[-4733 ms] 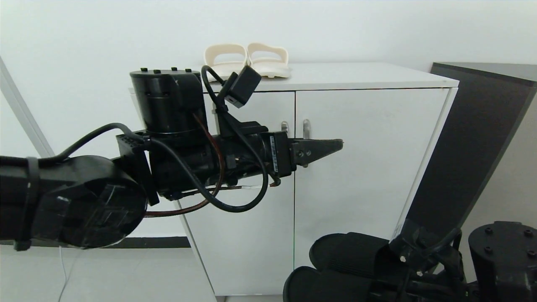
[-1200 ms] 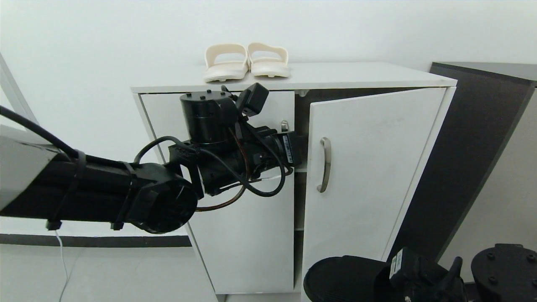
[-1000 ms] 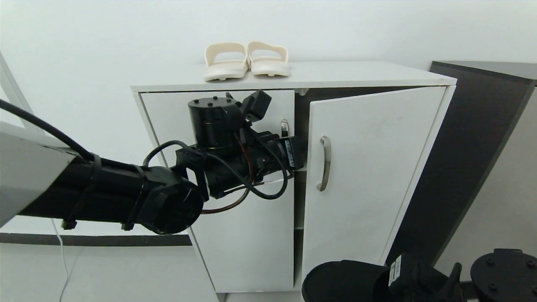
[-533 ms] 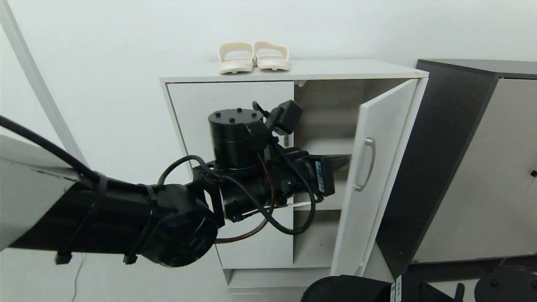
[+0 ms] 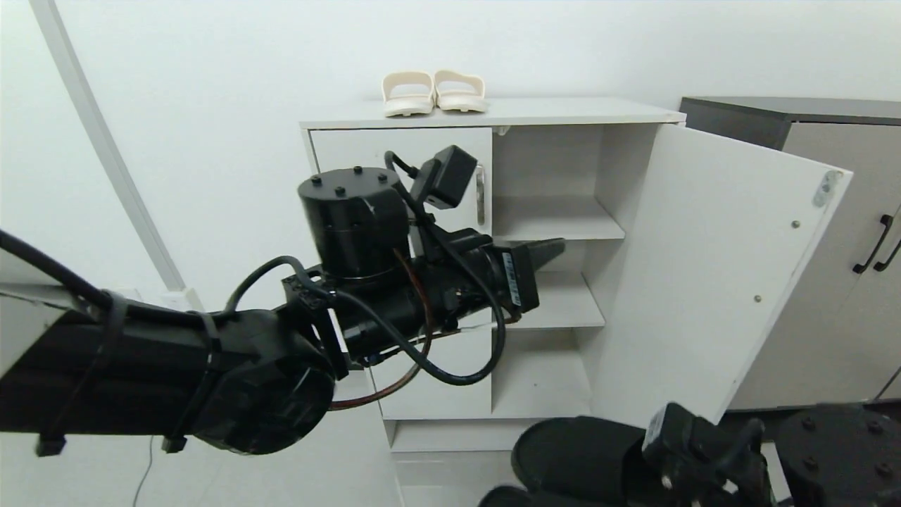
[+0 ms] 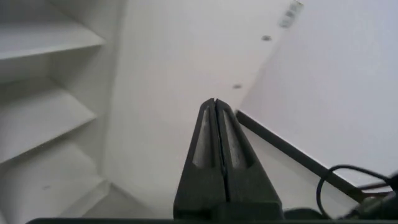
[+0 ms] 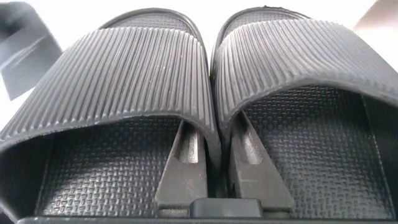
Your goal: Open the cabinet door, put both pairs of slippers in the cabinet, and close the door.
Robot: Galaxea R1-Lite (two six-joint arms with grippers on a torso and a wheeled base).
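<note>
The white two-door cabinet [image 5: 563, 110] has its right door [image 5: 711, 267] wide open. Cream slide slippers [image 5: 434, 92] sit on the cabinet's top. The left gripper [image 5: 556, 246], fingers pressed together and empty, is before the cabinet's open half. Below that door, the right gripper [image 7: 214, 177] pinches the black ribbed rubber slippers [image 7: 155, 74] by their touching inner edges.

The cabinet [image 5: 563, 110] is plain white, and so is its open door [image 5: 711, 267]; the handle [image 5: 480, 195] is silvery. The cream slippers [image 5: 434, 91] are unpatterned. The black slippers [image 7: 205, 93] have finely ribbed straps and a diamond-grid footbed. The neighbouring cupboard [image 5: 816, 317] is pale grey under a dark top, with black pulls [image 5: 873, 245].
</note>
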